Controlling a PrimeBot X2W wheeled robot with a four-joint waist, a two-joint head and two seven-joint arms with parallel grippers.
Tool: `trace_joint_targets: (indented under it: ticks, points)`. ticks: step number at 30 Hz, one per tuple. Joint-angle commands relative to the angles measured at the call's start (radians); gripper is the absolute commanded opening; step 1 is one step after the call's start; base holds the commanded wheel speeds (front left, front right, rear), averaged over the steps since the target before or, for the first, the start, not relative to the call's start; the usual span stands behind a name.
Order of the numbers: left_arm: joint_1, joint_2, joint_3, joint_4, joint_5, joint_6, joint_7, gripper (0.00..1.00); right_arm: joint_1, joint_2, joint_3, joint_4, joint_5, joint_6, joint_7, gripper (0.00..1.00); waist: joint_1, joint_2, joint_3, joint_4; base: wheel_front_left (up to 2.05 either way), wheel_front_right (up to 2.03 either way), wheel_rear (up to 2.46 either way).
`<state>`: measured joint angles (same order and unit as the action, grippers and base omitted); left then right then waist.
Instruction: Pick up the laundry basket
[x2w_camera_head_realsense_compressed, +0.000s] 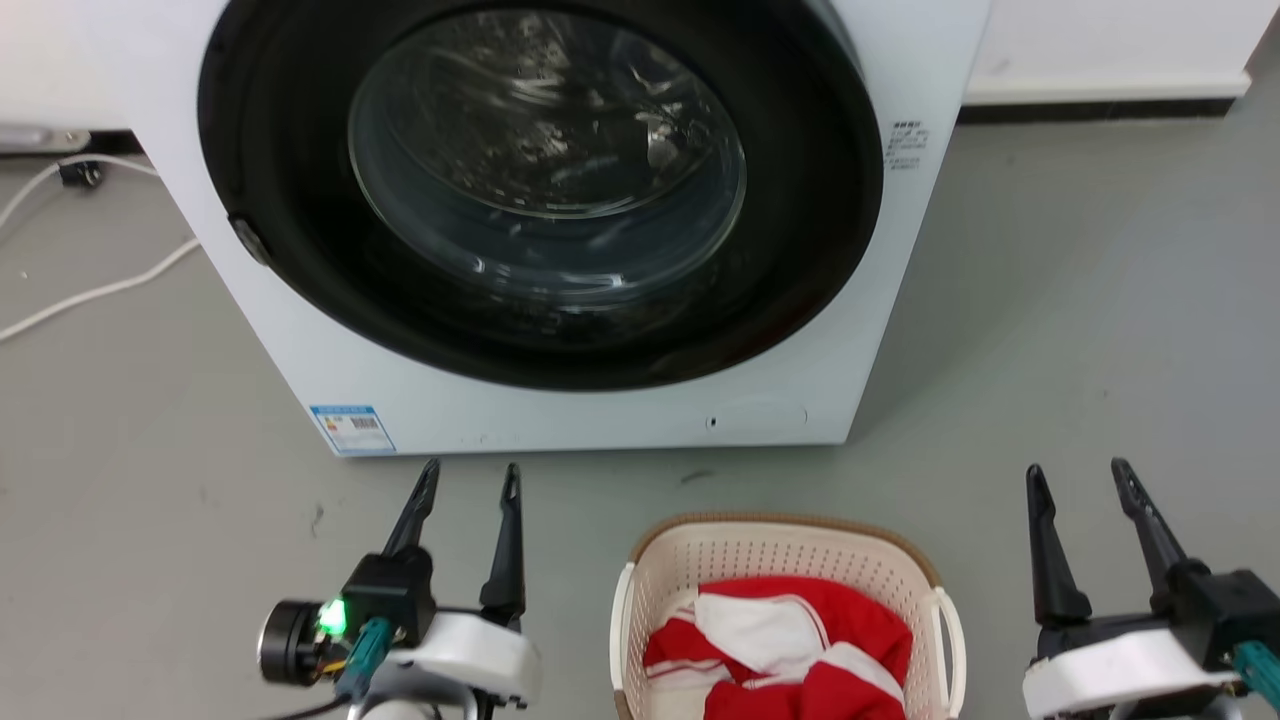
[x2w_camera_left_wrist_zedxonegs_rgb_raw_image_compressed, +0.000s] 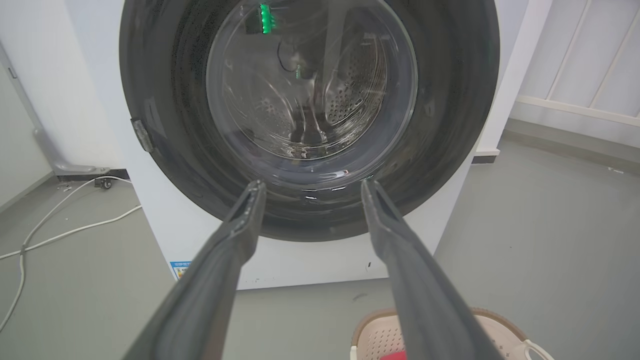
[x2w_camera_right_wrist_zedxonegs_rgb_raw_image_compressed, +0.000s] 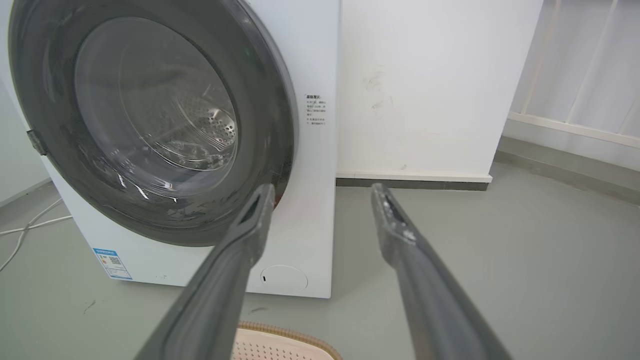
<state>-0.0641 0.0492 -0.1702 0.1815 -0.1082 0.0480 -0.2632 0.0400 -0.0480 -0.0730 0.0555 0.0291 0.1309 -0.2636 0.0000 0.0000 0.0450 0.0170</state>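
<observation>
The laundry basket (x2w_camera_head_realsense_compressed: 780, 560), cream perforated plastic with a brown rim and white side handles, stands on the grey floor at the bottom centre of the head view. Red and white cloth (x2w_camera_head_realsense_compressed: 780, 650) lies inside it. My left gripper (x2w_camera_head_realsense_compressed: 472, 478) hangs open to the basket's left, and my right gripper (x2w_camera_head_realsense_compressed: 1080, 478) hangs open to its right; both are apart from it and hold nothing. The basket's far rim (x2w_camera_left_wrist_zedxonegs_rgb_raw_image_compressed: 380, 320) peeks in at the bottom of the left wrist view on both sides of the open left gripper's right finger. Its rim (x2w_camera_right_wrist_zedxonegs_rgb_raw_image_compressed: 280, 332) also shows below the open right gripper (x2w_camera_right_wrist_zedxonegs_rgb_raw_image_compressed: 322, 191).
A white front-loading washing machine (x2w_camera_head_realsense_compressed: 560, 410) with a dark round door (x2w_camera_head_realsense_compressed: 545, 190) shut stands just beyond the basket. White cables (x2w_camera_head_realsense_compressed: 90, 290) lie on the floor at the far left. A white wall (x2w_camera_right_wrist_zedxonegs_rgb_raw_image_compressed: 425, 90) rises to the machine's right, with bare grey floor (x2w_camera_head_realsense_compressed: 1100, 330) before it.
</observation>
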Motion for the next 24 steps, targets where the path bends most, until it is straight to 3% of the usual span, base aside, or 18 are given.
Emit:
trace_joint_targets:
  ticks: [1, 11, 24]
  points:
    - [-0.022, 0.002, -0.004, 0.009, 0.003, -0.006, -0.003, 1.00, -0.021, -0.004, -0.005, 0.009, -0.007, 0.000, -0.002, 1.00, 0.0000, 0.0000, 0.024, -0.003, 0.00, 0.00, 0.00]
    - [-0.203, 0.002, -0.080, 0.232, -0.043, -0.068, -0.003, 1.00, -0.142, -0.003, -0.063, 0.207, -0.131, 0.000, -0.002, 1.00, 0.0000, 0.0000, 0.183, -0.024, 0.00, 0.00, 0.00]
    - [-0.506, 0.002, -0.202, 0.685, -0.120, -0.128, -0.003, 1.00, -0.362, -0.003, -0.119, 0.513, -0.279, 0.000, -0.002, 1.00, 0.0000, 0.0000, 0.436, -0.049, 0.00, 0.00, 0.00]
